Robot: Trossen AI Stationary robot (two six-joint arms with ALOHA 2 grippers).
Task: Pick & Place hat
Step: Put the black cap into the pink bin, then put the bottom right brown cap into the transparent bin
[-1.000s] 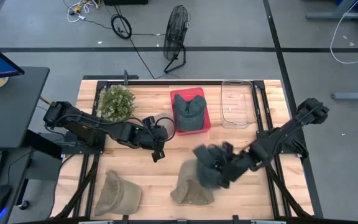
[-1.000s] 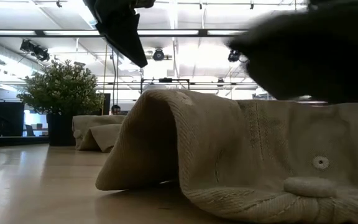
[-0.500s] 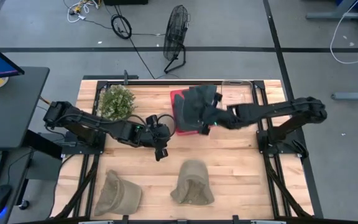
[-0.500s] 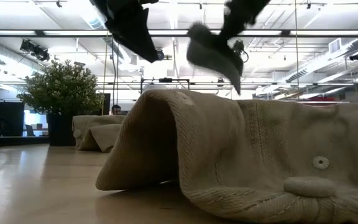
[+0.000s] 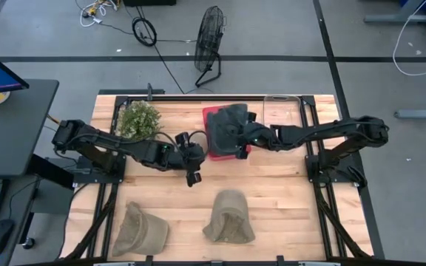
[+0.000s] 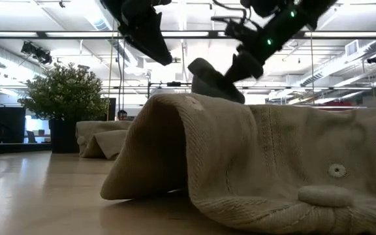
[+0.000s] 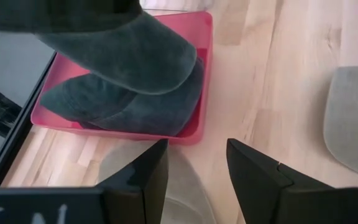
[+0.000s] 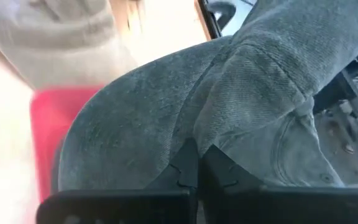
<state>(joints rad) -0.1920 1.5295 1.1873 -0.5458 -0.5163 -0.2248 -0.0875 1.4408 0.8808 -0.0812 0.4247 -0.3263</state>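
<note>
My right gripper point(image 5: 244, 140) reaches over the red tray point(image 5: 211, 151) at the table's far middle, shut on a dark grey hat point(image 5: 230, 118). In the left wrist view this hat point(image 7: 123, 53) hangs just above a second grey hat point(image 7: 123, 106) that lies in the tray point(image 7: 191, 134). Whether the two hats touch, I cannot tell. My left gripper point(image 5: 192, 168) hovers open near the tray's left near corner, touching nothing. Two tan hats point(image 5: 140, 229) point(image 5: 229, 218) lie on the near part of the table. My right gripper pinches a raised fold of the grey hat's cloth point(image 8: 213, 134) between its two shut fingers point(image 8: 182, 168). It comes slanting down from the table's right side. The hat point(image 6: 207, 79) hangs below the fingers over the tray, with its lower end hidden behind the tan hat point(image 6: 253, 163).
A potted plant point(image 5: 139, 120) stands at the far left of the table, and a clear plastic box point(image 5: 281, 118) sits right of the tray. Bare wood lies between the tray and the tan hats. A fan point(image 5: 210, 37) stands on the floor beyond the table.
My right gripper has carried the grey hat from beside the middle tan hat up and toward the far edge, over the red tray, then lowered it there. My left gripper has shifted slightly to the right, staying open.
</note>
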